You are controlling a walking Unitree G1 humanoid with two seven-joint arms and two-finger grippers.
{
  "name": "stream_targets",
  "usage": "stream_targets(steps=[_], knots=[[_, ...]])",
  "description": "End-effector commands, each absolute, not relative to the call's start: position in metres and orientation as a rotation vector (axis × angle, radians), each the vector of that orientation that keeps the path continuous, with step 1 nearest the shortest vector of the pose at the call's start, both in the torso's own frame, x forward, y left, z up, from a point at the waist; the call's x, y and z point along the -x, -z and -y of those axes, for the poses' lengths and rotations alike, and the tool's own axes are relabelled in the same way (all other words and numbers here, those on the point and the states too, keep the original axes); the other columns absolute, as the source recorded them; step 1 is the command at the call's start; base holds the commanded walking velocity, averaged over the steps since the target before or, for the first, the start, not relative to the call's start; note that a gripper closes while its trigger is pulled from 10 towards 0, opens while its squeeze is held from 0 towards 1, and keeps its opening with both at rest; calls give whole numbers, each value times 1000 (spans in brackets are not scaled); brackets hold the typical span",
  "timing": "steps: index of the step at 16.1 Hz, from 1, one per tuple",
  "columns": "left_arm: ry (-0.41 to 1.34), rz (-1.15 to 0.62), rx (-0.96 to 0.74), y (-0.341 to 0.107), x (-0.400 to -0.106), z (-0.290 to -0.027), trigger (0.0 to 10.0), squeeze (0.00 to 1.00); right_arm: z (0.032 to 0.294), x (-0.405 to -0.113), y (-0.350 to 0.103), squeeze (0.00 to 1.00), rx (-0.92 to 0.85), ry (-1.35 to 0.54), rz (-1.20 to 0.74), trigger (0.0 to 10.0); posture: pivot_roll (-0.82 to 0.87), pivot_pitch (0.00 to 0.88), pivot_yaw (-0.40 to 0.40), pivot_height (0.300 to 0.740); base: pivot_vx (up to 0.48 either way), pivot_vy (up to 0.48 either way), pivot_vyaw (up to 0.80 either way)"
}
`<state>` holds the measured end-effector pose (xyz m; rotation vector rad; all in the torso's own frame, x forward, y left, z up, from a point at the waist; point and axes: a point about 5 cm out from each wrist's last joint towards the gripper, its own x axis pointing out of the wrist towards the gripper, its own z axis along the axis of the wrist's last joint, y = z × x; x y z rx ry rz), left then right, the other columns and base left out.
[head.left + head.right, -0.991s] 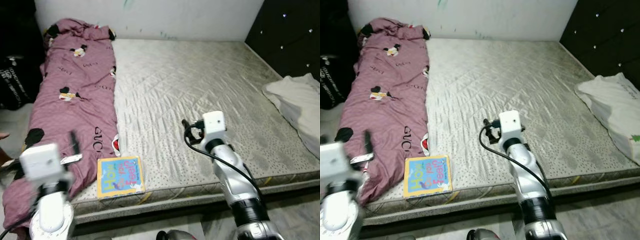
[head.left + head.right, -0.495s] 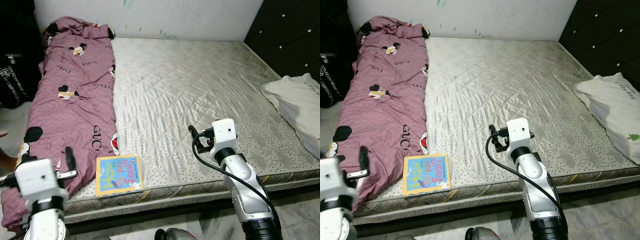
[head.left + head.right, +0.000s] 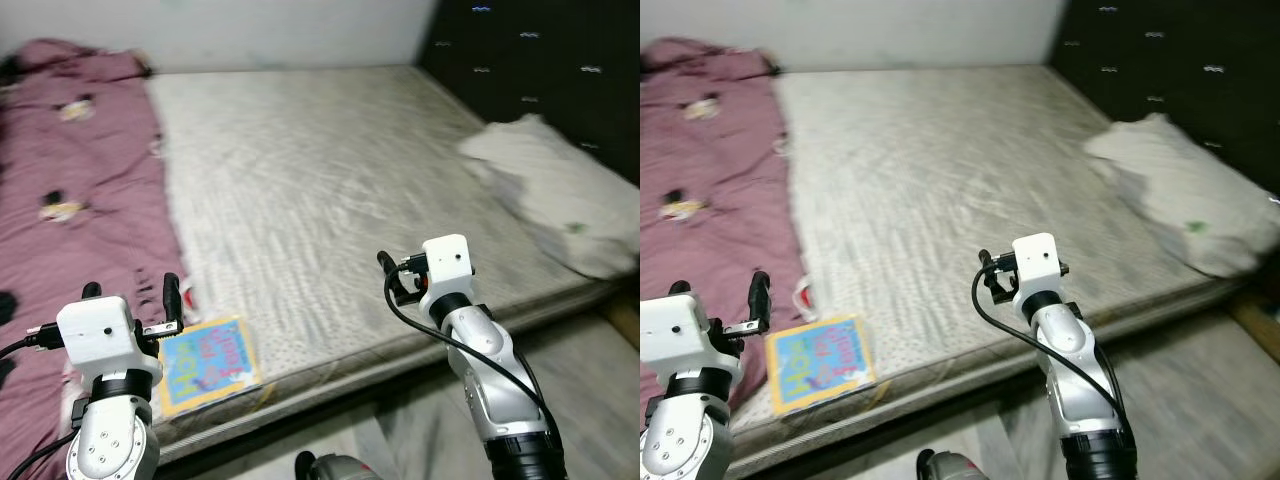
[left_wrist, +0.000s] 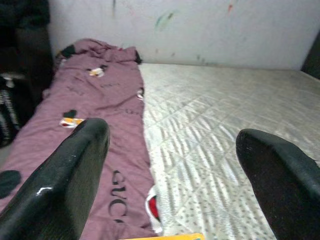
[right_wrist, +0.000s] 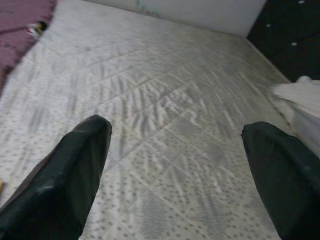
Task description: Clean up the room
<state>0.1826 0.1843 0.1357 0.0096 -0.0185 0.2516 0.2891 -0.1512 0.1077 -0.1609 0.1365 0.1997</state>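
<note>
Standing at the side of the bed (image 3: 330, 180), with nothing in hand: by the look of things, an approach step in the tidying, no pickup begun.

Spread over most of the frame, a bare quilted mattress. Draped along its left side, a purple blanket (image 3: 70, 190) printed with cartoon mice, rumpled toward the wall. Resting on the far right edge against the dark headboard (image 3: 540, 70), a white pillow (image 3: 555, 195).

Lying flat at the near left corner of the mattress, just beside the blanket's hem, a bright book (image 3: 205, 362) — probably the first item to clear.

Raised just left of and above the book, near but not touching, the left gripper (image 3: 130, 300), fingers (image 4: 75, 175) spread wide with nothing between. Held over the near right part of the mattress, well apart from the book and nearer the pillow, the right gripper (image 3: 392, 275), likewise spread and empty in the wrist view.

Next move, as judged from here: lowering the left gripper onto the book's near edge and closing on cover and pages together. Likely awkward, with a thin book lying flat on soft quilting and little to catch.
</note>
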Motion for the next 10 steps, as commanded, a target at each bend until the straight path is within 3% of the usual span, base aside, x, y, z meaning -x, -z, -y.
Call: stream_targets(steps=[1,6,10], knots=[[-270,8,-6,-135,-181,-185,10000,0,152,-293,-112,0,172,-207,-129,10000,60,65,-94,740,0,0,0],[-257,0,-8,-136,-187,-180,10000,0,143,-293,-113,0,203,-258,-116,10000,63,69,-95,740,0,0,0],[-248,-12,10,-135,-189,-178,10000,0,145,-294,-113,0,197,-245,-120,10000,63,71,-93,740,0,0,800]])
